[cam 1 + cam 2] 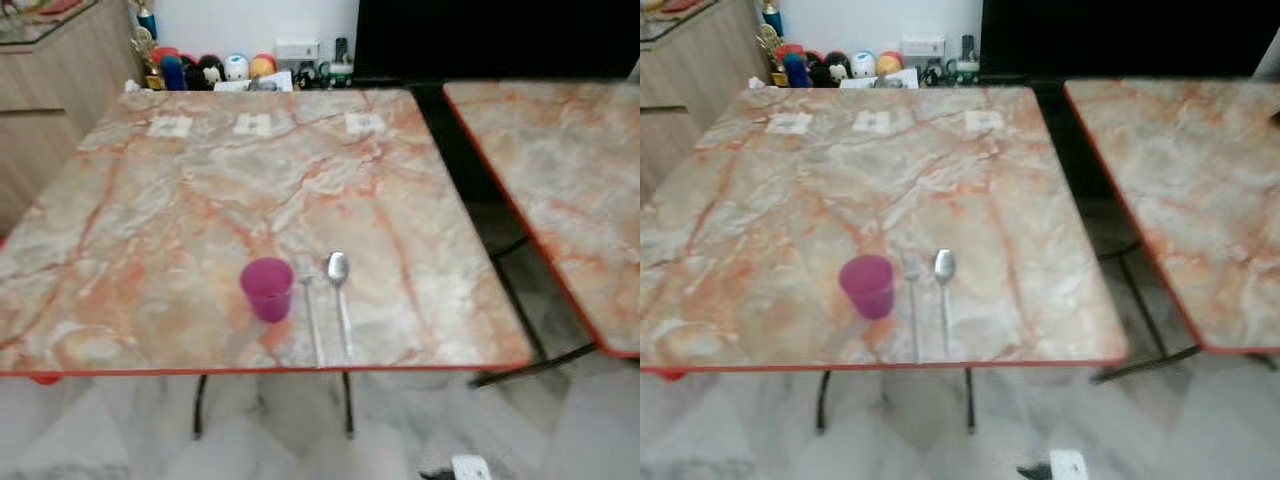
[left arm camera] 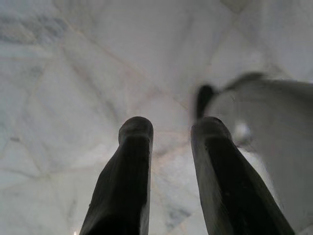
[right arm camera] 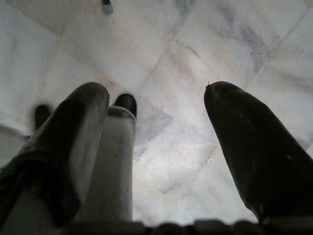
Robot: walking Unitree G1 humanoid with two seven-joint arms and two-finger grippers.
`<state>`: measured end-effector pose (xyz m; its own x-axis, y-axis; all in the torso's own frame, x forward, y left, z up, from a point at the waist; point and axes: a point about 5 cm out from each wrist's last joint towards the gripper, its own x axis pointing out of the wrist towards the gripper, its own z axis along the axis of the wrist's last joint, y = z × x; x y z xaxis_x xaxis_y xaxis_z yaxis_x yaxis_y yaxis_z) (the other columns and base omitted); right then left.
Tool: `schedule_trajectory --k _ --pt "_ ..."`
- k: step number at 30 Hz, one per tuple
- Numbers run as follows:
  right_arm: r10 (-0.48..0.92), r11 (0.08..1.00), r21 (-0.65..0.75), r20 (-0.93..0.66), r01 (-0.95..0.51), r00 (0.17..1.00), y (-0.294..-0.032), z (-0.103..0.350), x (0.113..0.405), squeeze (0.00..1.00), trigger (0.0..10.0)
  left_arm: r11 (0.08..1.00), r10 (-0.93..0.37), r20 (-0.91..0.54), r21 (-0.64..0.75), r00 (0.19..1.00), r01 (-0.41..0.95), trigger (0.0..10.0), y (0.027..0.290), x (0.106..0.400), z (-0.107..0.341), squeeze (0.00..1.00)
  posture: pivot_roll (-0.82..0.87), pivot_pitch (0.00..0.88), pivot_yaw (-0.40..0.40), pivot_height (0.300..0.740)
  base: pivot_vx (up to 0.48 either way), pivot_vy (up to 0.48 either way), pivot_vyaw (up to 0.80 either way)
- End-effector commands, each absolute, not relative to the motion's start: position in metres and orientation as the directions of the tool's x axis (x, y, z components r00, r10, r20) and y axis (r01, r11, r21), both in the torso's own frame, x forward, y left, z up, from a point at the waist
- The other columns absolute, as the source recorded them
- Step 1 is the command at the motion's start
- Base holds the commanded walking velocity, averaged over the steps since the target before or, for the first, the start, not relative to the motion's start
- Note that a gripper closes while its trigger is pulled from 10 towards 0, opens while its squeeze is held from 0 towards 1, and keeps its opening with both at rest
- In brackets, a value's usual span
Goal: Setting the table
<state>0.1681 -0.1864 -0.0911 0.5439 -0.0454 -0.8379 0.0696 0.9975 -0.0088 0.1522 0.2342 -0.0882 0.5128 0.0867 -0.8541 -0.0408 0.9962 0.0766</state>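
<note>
1. Standing near the front edge of the marbled surface (image 1: 200,200) is a magenta cup (image 1: 267,289), upright, open at the top, made of translucent-looking plastic
2. Just beside the cup on its right lies a silver fork (image 1: 310,305), tines pointing away from the robot and handle reaching to the red front rim
3. Next to the fork, on its right, lies a silver spoon (image 1: 339,290), bowl away from the robot, handle parallel with the fork; the two are close but apart
4. The surface is beige stone pattern with orange veins and a thin red edge; three small white cards (image 1: 256,124) sit in a row near its far side
5. A second surface (image 1: 570,190) of the same pattern stands to the right, separated by a gap
6. Beyond the far edge a row of small coloured figurines (image 1: 210,70) lines the wall, and a wooden cabinet (image 1: 50,80) stands at the far left
7. The left claw (image 2: 168,129) hangs over the pale marble floor (image 2: 73,73), its two black fingers parted with a moderate gap, holding nothing
8. The right claw (image 3: 156,103) also hangs over the floor, fingers spread wide and empty; a person's leg in grey trousers with a dark shoe (image 3: 126,104) shows beside one finger
</note>
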Motion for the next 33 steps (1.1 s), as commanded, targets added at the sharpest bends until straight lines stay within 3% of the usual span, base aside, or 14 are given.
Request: schedule_trajectory --k 1,15,20,28,33 --pt "-0.041 0.997 0.000 -0.837 0.074 0.546 -0.184 -0.092 0.167 0.00 10.0 0.995 0.097 -0.866 0.087 0.490 -0.044 10.0 0.237 0.145 -0.091 0.00 -0.02 0.112 -0.028 0.740 0.000 0.446 0.00" --pt "-0.065 0.995 -0.006 -0.809 0.102 0.584 -0.185 -0.088 0.174 0.00 10.0 0.996 0.087 -0.861 0.081 0.502 -0.033 10.0 0.235 0.146 -0.090 0.00 -0.02 0.089 -0.034 0.740 0.000 0.053 0.00" --pt "-0.127 0.976 0.015 -0.777 0.219 0.617 -0.193 -0.084 0.180 0.00 10.0 0.996 0.082 -0.860 0.079 0.503 -0.028 10.0 0.234 0.147 -0.090 0.00 -0.02 0.091 -0.042 0.740 0.000 0.000 0.00" --pt "-0.178 0.966 0.031 -0.640 0.256 0.748 -0.204 -0.066 0.200 0.00 10.0 0.996 0.083 -0.860 0.078 0.503 -0.032 10.0 0.234 0.147 -0.090 0.00 -0.03 0.107 -0.057 0.740 0.000 0.000 0.00" --pt "-0.289 0.943 0.013 -0.460 0.331 0.840 -0.217 -0.047 0.209 0.00 10.0 0.996 0.087 -0.859 0.079 0.504 -0.036 10.0 0.234 0.147 -0.090 0.00 -0.03 0.113 -0.064 0.740 0.000 0.000 0.00"
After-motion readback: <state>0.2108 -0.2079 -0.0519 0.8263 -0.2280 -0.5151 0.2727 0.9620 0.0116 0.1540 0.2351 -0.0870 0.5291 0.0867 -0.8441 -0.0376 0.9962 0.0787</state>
